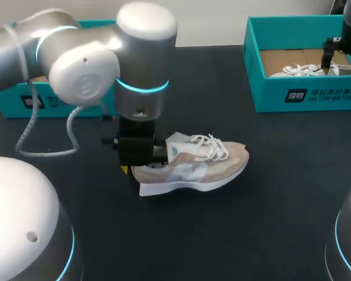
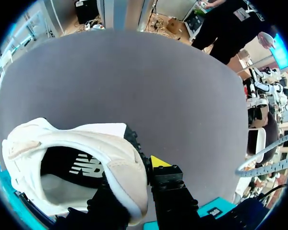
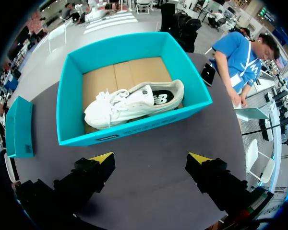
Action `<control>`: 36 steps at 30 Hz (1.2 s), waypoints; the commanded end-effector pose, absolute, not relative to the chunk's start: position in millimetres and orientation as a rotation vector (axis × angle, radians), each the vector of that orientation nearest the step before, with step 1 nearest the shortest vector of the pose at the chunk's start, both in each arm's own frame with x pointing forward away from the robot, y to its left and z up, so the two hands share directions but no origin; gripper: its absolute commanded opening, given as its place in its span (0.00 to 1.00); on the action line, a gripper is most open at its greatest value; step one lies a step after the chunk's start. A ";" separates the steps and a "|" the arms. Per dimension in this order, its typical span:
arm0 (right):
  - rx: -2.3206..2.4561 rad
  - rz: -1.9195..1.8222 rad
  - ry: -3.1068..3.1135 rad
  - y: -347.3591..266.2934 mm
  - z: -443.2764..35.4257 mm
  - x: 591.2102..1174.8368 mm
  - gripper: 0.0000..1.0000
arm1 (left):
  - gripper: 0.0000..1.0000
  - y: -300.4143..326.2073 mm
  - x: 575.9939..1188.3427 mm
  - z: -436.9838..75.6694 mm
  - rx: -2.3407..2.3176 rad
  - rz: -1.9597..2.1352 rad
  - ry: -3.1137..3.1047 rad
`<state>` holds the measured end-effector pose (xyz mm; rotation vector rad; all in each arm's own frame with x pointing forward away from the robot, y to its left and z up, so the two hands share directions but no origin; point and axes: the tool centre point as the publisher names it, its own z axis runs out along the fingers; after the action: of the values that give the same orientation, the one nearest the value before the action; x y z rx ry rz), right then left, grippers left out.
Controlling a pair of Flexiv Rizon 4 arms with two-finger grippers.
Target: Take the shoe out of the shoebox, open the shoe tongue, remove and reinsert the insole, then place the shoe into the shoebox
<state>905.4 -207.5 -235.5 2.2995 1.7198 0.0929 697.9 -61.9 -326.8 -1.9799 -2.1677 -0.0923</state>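
- The dark grey bench (image 1: 269, 222) is the biggest thing here, and the shoeboxes sit on it.
- The silver left arm (image 1: 82, 64) comes in from the left and hangs straight down over the middle of the bench, right at the heel end of the loose shoe.
- A teal cardboard shoebox (image 1: 304, 96) sits open at the far right. A second teal box (image 1: 23, 102) is at the far left, mostly hidden behind the arm.
- The beige-and-white lace-up sneaker (image 1: 199, 167) is out of the box. It is held sole down above mid-bench, with the toe to the right and the heel to the left.
- A paler matching sneaker (image 3: 129, 103) lies inside the far-right shoebox on its cardboard floor.
- The left fingers (image 2: 159, 165) are clamped on the beige sneaker's heel collar. One is down inside the opening and the yellow-tipped one is against the outside.
- The right fingers (image 3: 103, 160) are spread wide with nothing between them. They hang over bare bench with the far-right shoebox just ahead.
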 end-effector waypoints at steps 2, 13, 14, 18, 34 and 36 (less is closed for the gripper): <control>2.299 0.096 1.719 -207.6 -235.9 904.9 1.00 | 0.00 -65.1 694.7 -356.5 -1.955 -0.108 -2.158; 2.299 0.096 1.719 -207.6 -235.9 904.9 1.00 | 0.06 -64.8 687.4 -385.0 -1.953 -0.164 -2.122; 2.299 0.096 1.719 -207.6 -235.9 904.9 1.00 | 0.11 -64.6 687.2 -385.3 -1.955 -0.157 -2.126; 2.299 0.096 1.719 -207.6 -235.9 904.9 1.00 | 0.40 -63.4 684.6 -387.5 -1.961 -0.157 -2.128; 2.299 0.096 1.719 -207.6 -235.9 904.9 1.00 | 1.00 -39.5 679.3 -336.9 -1.911 0.492 -2.376; 2.299 0.096 1.719 -207.6 -235.9 904.9 1.00 | 1.00 -35.8 678.7 -329.1 -1.862 0.581 -2.424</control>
<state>905.4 -207.6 -235.5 2.2996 1.7197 0.0929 682.6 -68.8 -340.8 -1.8577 -2.2582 0.2755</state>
